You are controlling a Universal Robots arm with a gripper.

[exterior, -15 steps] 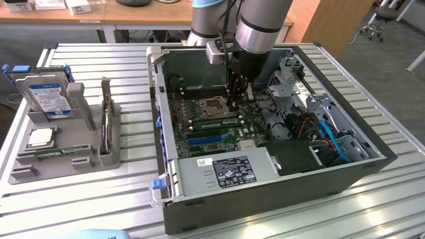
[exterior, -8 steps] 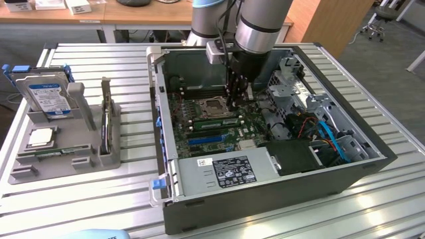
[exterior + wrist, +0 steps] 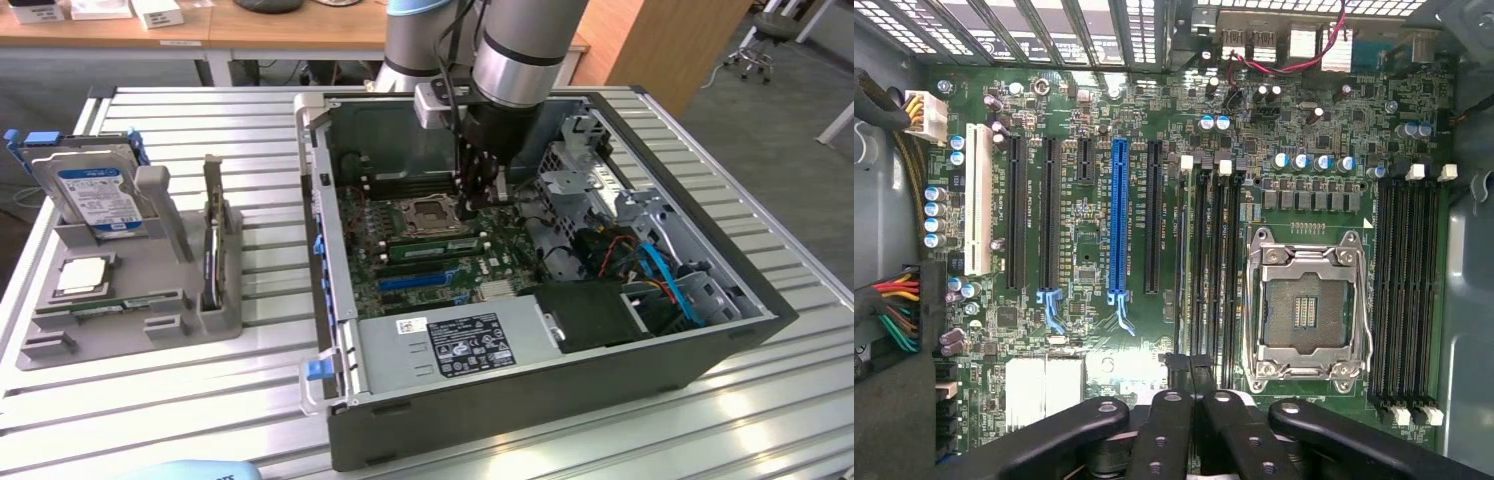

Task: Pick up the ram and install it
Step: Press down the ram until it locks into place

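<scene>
Inside computer case (image 3: 534, 390), motherboard (image 3: 1084, 100) beneath jaws

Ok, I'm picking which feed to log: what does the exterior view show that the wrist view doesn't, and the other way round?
Exterior view adds the grey holder with hard drive and processor chip, beside the case. Wrist view adds the white slot and white plug. Shared: processor socket, blue slot, end effector.
</scene>
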